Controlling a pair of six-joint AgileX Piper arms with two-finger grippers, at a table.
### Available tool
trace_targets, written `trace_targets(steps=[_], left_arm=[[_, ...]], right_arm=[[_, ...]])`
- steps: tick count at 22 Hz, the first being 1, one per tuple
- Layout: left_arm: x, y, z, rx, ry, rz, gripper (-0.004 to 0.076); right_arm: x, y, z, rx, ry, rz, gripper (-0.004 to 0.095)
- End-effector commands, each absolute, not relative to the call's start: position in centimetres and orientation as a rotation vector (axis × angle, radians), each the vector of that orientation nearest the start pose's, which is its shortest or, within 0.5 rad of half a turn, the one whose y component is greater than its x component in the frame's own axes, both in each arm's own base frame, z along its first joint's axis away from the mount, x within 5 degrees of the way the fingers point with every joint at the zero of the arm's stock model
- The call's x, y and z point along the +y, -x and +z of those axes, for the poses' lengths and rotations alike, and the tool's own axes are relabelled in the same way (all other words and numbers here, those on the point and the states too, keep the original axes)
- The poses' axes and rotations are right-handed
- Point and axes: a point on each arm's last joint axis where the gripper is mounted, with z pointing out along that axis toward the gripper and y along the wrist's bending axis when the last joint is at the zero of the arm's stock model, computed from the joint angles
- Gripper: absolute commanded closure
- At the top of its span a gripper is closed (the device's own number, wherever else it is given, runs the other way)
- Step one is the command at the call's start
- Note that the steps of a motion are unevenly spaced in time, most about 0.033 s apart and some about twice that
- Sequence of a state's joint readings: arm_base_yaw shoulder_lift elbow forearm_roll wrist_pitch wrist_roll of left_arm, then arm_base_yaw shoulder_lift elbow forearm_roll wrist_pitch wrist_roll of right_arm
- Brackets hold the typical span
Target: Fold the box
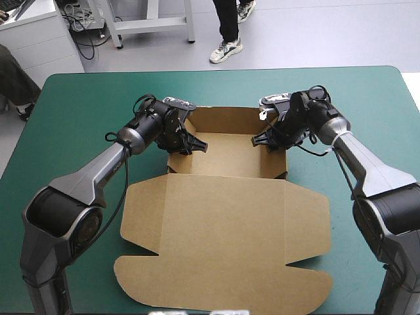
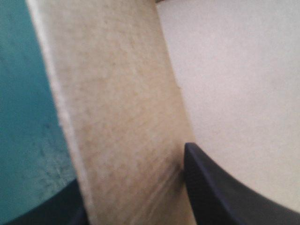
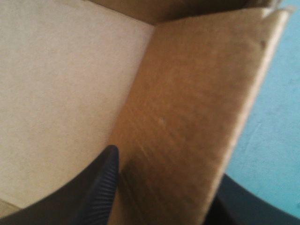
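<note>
At the bench centre, the box sits half made — tray walls up, lid flat toward the near edge; left end effector is open around the left wall, right end effector the right; tucking likely remains.

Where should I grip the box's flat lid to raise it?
Probably the lid at its near edge, coming in low from the robot's side: it lies flat on the teal-green cover, so only its outer rim offers a pinch.
</note>
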State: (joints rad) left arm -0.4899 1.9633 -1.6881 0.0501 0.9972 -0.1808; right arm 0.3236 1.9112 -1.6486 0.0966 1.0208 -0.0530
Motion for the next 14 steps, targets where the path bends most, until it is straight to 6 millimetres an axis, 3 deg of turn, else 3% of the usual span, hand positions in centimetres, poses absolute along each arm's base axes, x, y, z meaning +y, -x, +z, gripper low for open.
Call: trace_targets(steps=[1,3,6,9,14], left_arm=[[-20.3,-37.5,30.1,2.607,-0.433,-0.191,0.0323],[-20.0,-37.6,31.2,2.600,-0.442,-0.152,0.0323],[-19.5,-37.5,32.8,2.609,-0.449,-0.087,0.0321],[-18.4,-37.1,34.4,2.632,-0.454,0.066,0.0322],[-17.1,-35.8,37.4,2.565,-0.433,0.104,0.0324]], right_arm=[[14.3,-38.2,29.6,2.680,0.485,0.256,0.0222],[14.2,-38.2,29.9,2.684,0.490,0.251,0.0117],[14.3,-38.2,31.3,2.671,0.490,0.256,0.0110],[14.2,-38.0,34.4,2.643,0.504,0.260,0.0110],[13.7,-37.2,36.6,2.616,0.496,0.234,0.0112]])
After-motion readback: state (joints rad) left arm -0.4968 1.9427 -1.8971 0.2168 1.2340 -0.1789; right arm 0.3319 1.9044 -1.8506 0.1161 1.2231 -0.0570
